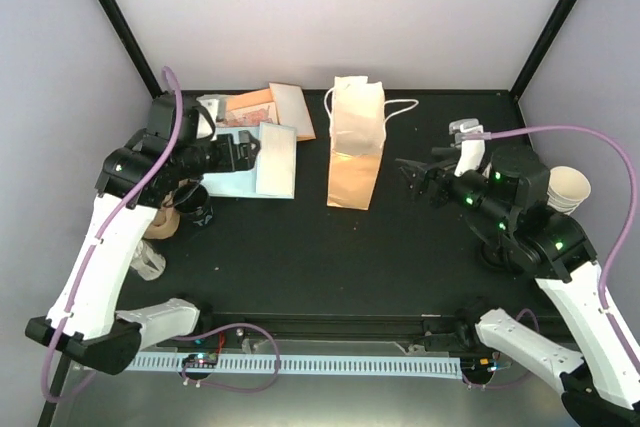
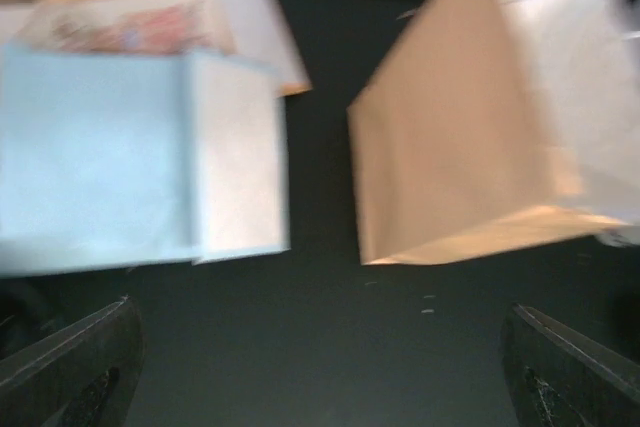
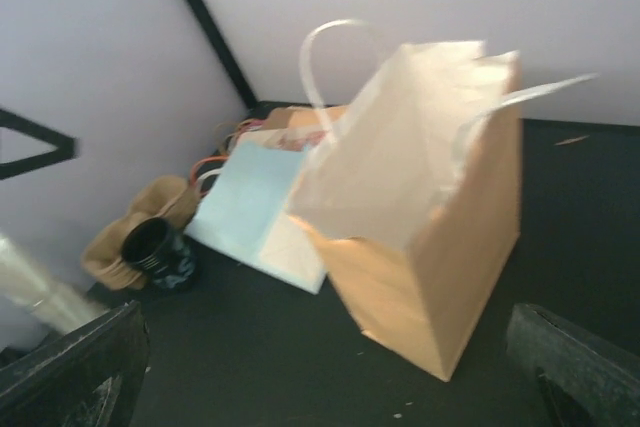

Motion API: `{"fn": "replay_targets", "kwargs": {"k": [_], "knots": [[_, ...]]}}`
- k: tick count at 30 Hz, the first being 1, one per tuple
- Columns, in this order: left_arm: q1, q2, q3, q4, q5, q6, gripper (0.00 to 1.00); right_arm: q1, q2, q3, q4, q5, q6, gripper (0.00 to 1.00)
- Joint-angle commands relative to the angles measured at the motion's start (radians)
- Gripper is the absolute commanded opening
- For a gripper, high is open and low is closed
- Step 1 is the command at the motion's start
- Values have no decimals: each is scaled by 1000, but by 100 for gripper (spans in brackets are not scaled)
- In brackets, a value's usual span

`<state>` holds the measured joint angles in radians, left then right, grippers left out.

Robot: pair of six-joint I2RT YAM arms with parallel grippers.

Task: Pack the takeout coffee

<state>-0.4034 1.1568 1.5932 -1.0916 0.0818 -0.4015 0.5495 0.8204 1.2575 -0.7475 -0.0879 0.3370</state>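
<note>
The takeout coffee (image 1: 197, 207) stands at the left of the table, beside my left arm. In the right wrist view the coffee (image 3: 158, 253) shows its black lid and pale lettering. A brown paper bag (image 1: 355, 147) with white handles stands upright in the middle, mouth open. My left gripper (image 1: 247, 150) hovers open over flat bags, left of the brown bag (image 2: 470, 137), with nothing between its fingers (image 2: 70, 367). My right gripper (image 1: 412, 179) is open and empty to the right of the brown bag (image 3: 430, 237), pointing at it.
A light blue flat bag (image 1: 262, 159) and several other flat bags (image 1: 262, 105) lie at the back left. A tan crumpled thing (image 1: 160, 224) and clear plastic (image 1: 148, 262) sit by the coffee. Stacked cream cups (image 1: 568, 187) stand at the right edge.
</note>
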Motion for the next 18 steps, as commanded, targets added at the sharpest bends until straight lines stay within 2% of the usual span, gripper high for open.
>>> {"fn": "replay_targets", "kwargs": {"k": [1,6,12,18], "knots": [[162,-26,-109,-115,-80,56,99,6,3,-31,113,-221,35,100],[282,-96,-289,-14,-76,32,99,86,40,-60,190,-280,77,99],[288,-106,-424,28,-125,109,97,230,86,-79,205,-210,61,98],[287,-37,-480,88,-183,148,95,234,89,-100,181,-156,25,99]]}}
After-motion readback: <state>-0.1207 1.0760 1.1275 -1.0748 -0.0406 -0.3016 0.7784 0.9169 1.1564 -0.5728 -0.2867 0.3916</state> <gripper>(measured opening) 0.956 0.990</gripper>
